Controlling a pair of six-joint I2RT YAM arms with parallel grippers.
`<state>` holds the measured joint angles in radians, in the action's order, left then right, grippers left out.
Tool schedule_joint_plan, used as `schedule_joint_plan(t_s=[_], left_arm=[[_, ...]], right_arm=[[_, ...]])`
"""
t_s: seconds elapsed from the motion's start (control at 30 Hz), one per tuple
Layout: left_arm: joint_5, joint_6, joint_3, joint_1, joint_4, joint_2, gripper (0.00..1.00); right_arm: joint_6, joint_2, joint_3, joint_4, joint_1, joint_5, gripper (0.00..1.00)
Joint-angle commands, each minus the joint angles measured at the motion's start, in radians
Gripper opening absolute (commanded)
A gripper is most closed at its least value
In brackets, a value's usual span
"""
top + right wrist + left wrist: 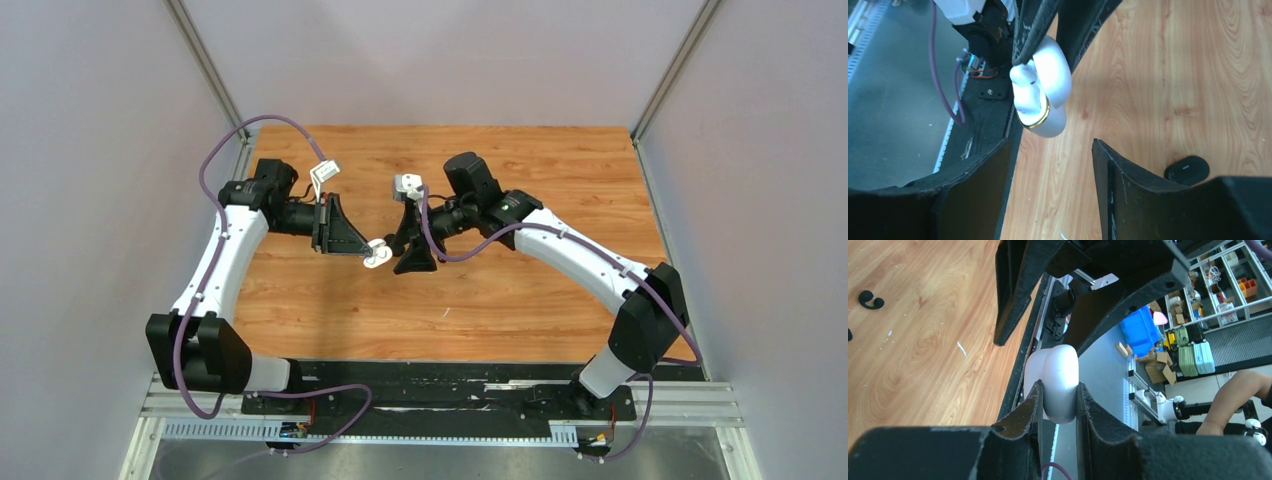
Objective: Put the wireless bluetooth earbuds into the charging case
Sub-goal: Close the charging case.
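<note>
left gripper: closed narrow on the white charging case, pinching its two broad sides. The case is sticking out past the fingertips, off the table.
black earbud: lying on the table, well apart from the left gripper, off to its side.
white earbuds: not seeing any.
case mouth: gold rim is facing the right gripper. Can't tell if the lid is open or if anything is seated.
right gripper: spread wide, holding nothing. The case is hanging just ahead of its fingertips, not between them.
black oval item: sitting on the table beside the right finger. Case or earbud, can't tell.
step (my read): left is presenting the case, right is lining up on it.
doing it well: left should be holding the case steady with the rim unobstructed. Right should be closing slowly and square on, since a skewed pinch would likely twist the case out.
</note>
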<state>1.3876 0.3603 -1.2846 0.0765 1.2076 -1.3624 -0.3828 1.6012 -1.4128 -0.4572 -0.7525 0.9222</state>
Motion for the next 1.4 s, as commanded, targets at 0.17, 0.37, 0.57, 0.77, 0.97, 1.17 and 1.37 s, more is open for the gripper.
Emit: schedule_joint_plan(t_s=[0.17, 0.37, 0.57, 0.77, 0.97, 1.17, 1.37], left_arm=[[0.069, 0.079, -0.044, 0.003, 0.018, -0.023, 0.0], [0.076, 0.032, -0.045, 0.003, -0.042, -0.038, 0.0], [0.033, -0.005, -0.048, 0.003, -0.08, -0.044, 0.0], [-0.014, -0.034, -0.072, 0.007, -0.104, -0.009, 0.35], [-0.203, -0.075, -0.028, 0.094, -0.284, 0.146, 0.61], [-0.643, -0.183, 0.004, 0.127, -0.489, 0.246, 0.7], [-0.887, -0.216, -0.013, 0.126, -0.363, 0.188, 0.75]], right_arm=[[0.183, 0.036, -0.063, 0.153, -0.008, 0.132, 0.51], [0.215, 0.044, -0.064, 0.165, -0.008, 0.127, 0.43], [0.302, 0.064, -0.061, 0.204, -0.001, 0.094, 0.06], [0.441, 0.098, -0.05, 0.253, 0.027, 0.072, 0.0], [0.628, 0.15, -0.037, 0.332, 0.079, 0.088, 0.0], [0.595, 0.122, 0.036, 0.245, 0.172, -0.024, 0.0], [0.518, 0.058, 0.273, 0.076, 0.372, -0.253, 0.0]])
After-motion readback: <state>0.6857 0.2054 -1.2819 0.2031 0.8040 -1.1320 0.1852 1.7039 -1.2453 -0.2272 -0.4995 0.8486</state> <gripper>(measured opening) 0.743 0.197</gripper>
